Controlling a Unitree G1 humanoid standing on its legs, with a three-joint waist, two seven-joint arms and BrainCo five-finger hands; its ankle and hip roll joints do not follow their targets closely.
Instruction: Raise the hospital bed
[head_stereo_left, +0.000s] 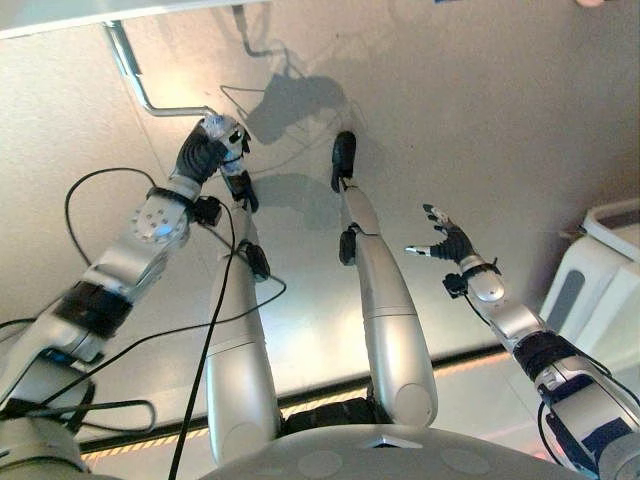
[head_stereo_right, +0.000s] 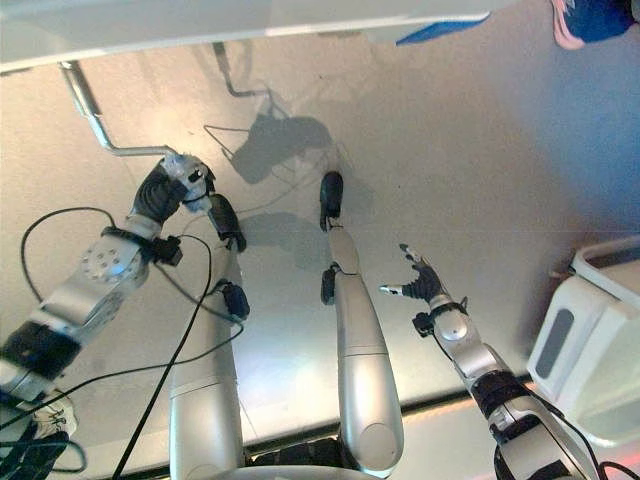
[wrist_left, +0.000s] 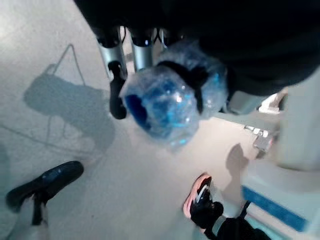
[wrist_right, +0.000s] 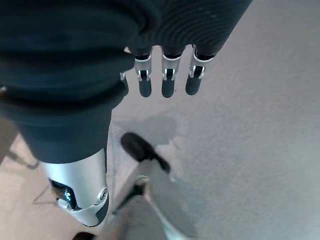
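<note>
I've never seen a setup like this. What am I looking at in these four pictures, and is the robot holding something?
You are looking down from a humanoid robot's head: two pictures come from a pair of eye cameras, two from cameras on its wrists. Near the underside of a hospital bed, a bent metal crank reaches down from it. The left hand is curled round the crank's handle, which is wrapped in clear plastic, as the left wrist view shows from very close. The right hand hangs over bare floor, fingers spread, holding nothing. A white unit stands at the right edge, and a person's shoe shows near the bed.
</note>
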